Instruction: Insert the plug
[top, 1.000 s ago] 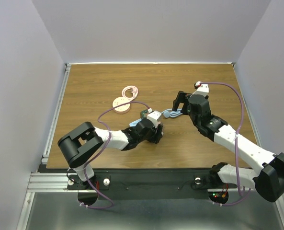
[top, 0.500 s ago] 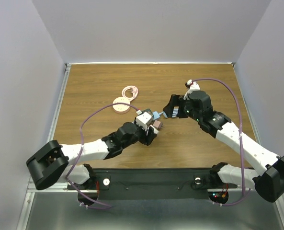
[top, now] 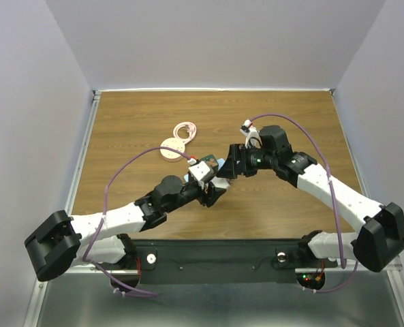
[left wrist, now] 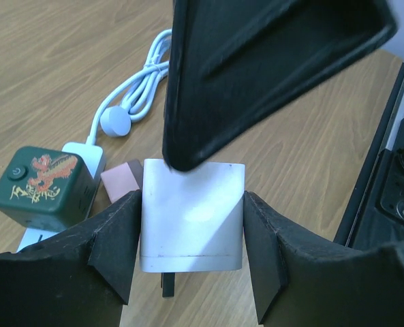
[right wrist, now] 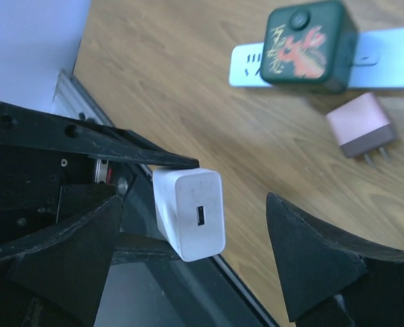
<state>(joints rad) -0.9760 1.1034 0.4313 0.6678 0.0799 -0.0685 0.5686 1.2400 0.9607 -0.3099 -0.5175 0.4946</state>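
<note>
White plastic adapter (left wrist: pixel 191 214) sits at centre of the left wrist view. The left pincer (left wrist: pixel 191 235) clamps it on two side faces, lifted above the wooden surface (left wrist: pixel 311 157). The right pincer (right wrist: pixel 195 204) has its fingers wide apart on both sides of the adapter and does not touch it, as far as I see.

I judge this as a hand-over or re-grip. To do it well, the right pincer should close on the free faces w/o hitting the left fingers, and the left should let go only when that grip is firm. The prongs must end up facing the power strip (right wrist: pixel 385 65), upper right in the right wrist view.

Hard to make out:
- The strip's sockets are mostly covered by the green cube (right wrist: pixel 307 44).
- Of the prongs only a dark stub shows, at the adapter's lower edge.
- In the top view the adapter is partly hidden btw. the two pincers.
</note>
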